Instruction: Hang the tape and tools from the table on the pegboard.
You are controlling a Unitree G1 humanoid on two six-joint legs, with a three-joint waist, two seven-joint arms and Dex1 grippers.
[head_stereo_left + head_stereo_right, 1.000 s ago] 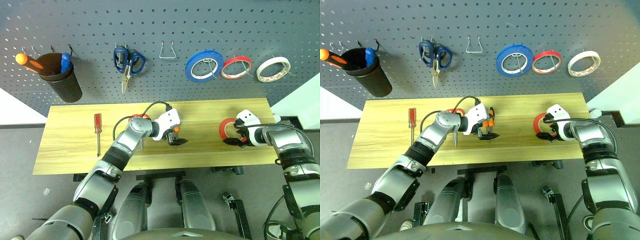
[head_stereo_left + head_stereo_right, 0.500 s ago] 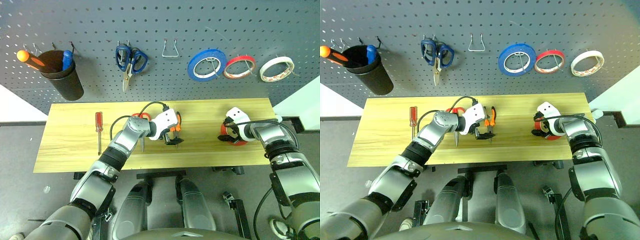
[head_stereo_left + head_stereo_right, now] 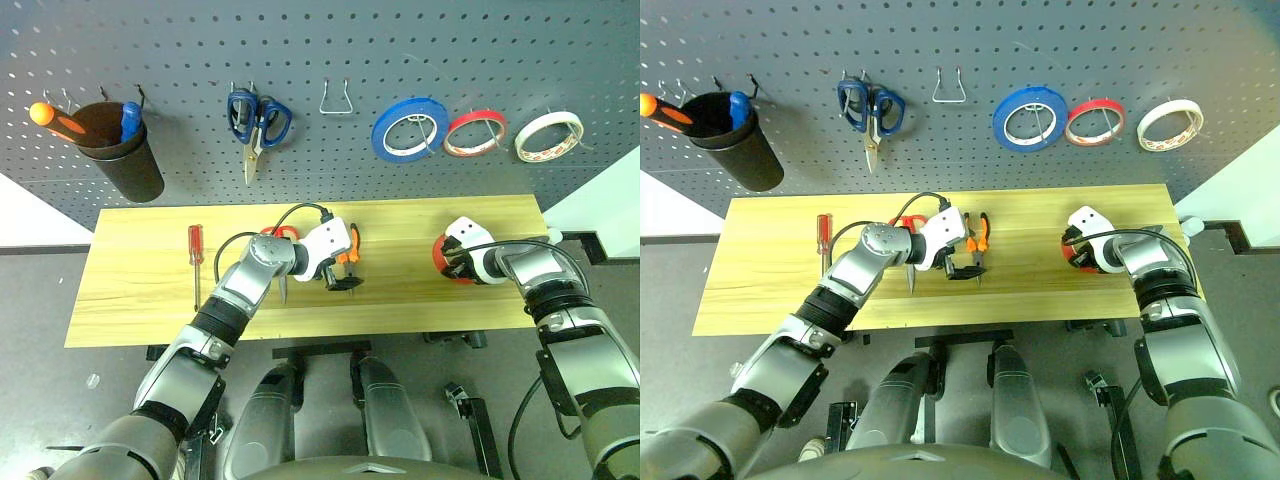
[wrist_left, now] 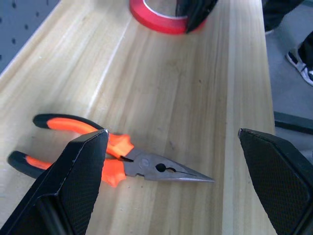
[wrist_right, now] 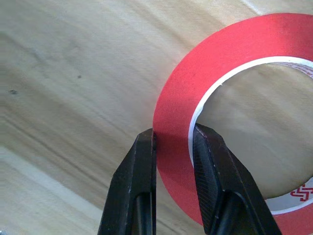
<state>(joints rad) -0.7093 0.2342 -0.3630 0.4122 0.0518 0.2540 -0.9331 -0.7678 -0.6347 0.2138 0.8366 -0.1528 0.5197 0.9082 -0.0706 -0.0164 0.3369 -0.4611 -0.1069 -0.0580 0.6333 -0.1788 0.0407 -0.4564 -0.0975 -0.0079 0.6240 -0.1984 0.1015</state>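
Pegboard (image 3: 320, 60): behind desk, hooks awaiting items.
Desk (image 3: 140, 290): carrying all loose items.
Left gripper (image 4: 173, 191): mid-desk, fingers (image 4: 80, 171) wide open over pliers (image 4: 112, 159), seemingly lined up for pickup.
Right gripper (image 5: 173, 147): at desk's right end, fingers clamped across tape (image 5: 234, 54) wall, likely for lifting.
Screwdriver (image 3: 195, 262): on desk's left part.

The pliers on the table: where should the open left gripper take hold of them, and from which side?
Probably from above, across the pliers at the orange part by the pivot. They lie flat on the table between the open left gripper's fingers; the nose tapers thin and the handles splay.
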